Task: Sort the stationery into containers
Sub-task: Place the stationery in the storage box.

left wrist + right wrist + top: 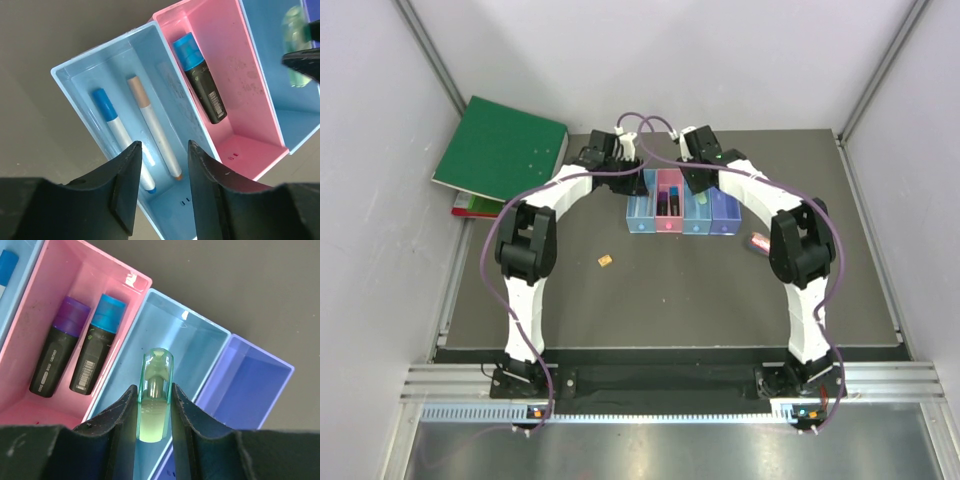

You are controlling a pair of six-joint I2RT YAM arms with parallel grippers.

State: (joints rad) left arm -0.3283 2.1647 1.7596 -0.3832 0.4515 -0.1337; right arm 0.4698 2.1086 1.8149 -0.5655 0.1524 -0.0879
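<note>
Bins (682, 208) sit in a joined row at the far middle of the table (670, 310), both arms reaching over them. Overhead view alone shows the loose items: a tiny orange piece (606, 260) on the table left of and nearer than the row, a pink-red tube (757, 242) just right of it, and a green binder (500, 150) at far left. Left wrist view: left gripper (164, 150) hangs over the first light blue bin (115, 65), jaws apart, nothing between them; a blue-capped white pen (117, 135) and a thin stick (152, 127) lie side by side inside. Pink bin (240, 75) shows one blue-capped marker (200, 80) here; right wrist view adds a purple-capped marker (57, 352) beside it. Right gripper (153, 395) is clamped on a pale green piece (157, 362), held above the second light blue bin (200, 355), with the purple bin (250, 385) next along.
</note>
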